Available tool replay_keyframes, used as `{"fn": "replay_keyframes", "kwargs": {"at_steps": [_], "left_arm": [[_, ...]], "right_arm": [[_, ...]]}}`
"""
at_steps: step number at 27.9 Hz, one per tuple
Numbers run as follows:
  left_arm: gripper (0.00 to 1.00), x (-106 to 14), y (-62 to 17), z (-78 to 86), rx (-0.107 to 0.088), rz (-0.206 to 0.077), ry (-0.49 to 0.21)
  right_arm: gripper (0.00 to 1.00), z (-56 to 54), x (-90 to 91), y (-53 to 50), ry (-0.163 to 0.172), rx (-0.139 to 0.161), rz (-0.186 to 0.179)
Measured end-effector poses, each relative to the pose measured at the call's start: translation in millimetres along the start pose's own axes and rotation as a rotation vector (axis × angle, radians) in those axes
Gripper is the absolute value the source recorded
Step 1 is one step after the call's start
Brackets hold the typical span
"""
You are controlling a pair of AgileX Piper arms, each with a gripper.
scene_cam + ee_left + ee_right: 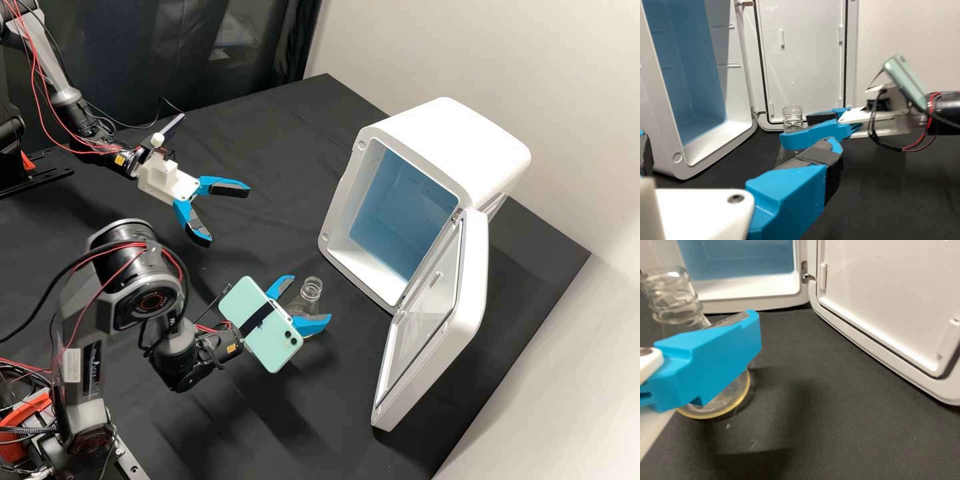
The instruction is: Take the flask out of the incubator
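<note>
Flask (311, 291) stands on the bench (280, 133) just outside the open incubator (460, 143), within my right gripper (307, 300); I can't tell if it's clamped. Left gripper (225, 215) gapes, empty. Light, slick, breakable glass: I'd hold the cone low, gently.
</note>
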Motion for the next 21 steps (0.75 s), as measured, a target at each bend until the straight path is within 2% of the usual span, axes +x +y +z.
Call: {"fn": "replay_keyframes", "kwargs": {"at_steps": [3,5,6,7,10,12,21], "left_arm": [[1.00,-2.2,0.0,-1.5,-0.014,0.020,0.014],[1.00,-5.8,2.2,-1.3,-0.021,0.076,0.006],[1.00,-6.9,2.9,-1.3,-0.022,0.097,0.003],[1.00,-7.0,3.7,-1.0,-0.022,0.106,0.000],[1.00,-6.4,2.8,-0.2,-0.027,0.120,0.000],[1.00,-7.0,0.9,0.6,-0.035,0.117,0.009],[1.00,-7.8,0.2,0.2,-0.044,0.118,0.020]], "right_arm": [[1.00,-6.1,-11.7,1.3,0.032,0.014,-0.003],[1.00,-11.9,-19.3,-0.9,0.073,0.026,-0.030],[1.00,-14.5,-23.6,-1.5,0.093,0.039,-0.042],[1.00,-16.6,-26.3,-2.2,0.107,0.050,-0.051],[1.00,-21.1,-34.0,-1.6,0.131,0.088,-0.050],[1.00,-23.5,-39.1,-0.8,0.141,0.105,-0.042],[1.00,-37.5,-53.8,11.9,0.219,0.149,0.038]]}}
